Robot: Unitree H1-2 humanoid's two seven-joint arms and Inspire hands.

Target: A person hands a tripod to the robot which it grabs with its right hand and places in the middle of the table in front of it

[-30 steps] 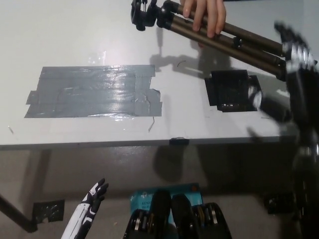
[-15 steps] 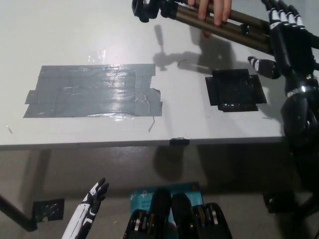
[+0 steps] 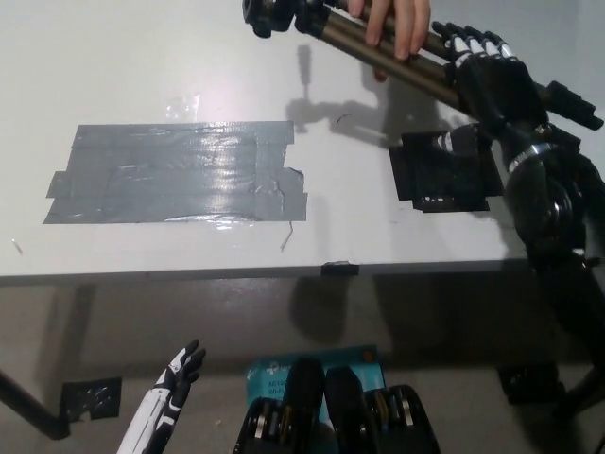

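I have the black right hand (image 3: 487, 80) up at the far right of the table (image 3: 142, 76), laid across the folded legs of the tripod (image 3: 430, 66). From this steep view I cannot tell whether my grip has actually closed on it. The tripod hangs slantwise above the table's far edge, its head (image 3: 269, 14) toward the left. The person's hand (image 3: 395, 24) grips the legs just beside mine, so as I judge it the handover is only half made: contact, but the weight not yet mine. What is left is a sure grasp, the person letting go, then carrying it over and setting it down mid-table, probably near the grey tape patch (image 3: 175, 175), not the black patch (image 3: 440, 170) under my wrist. The white left hand (image 3: 180, 371) rests low at the lower left, released and holding nothing.
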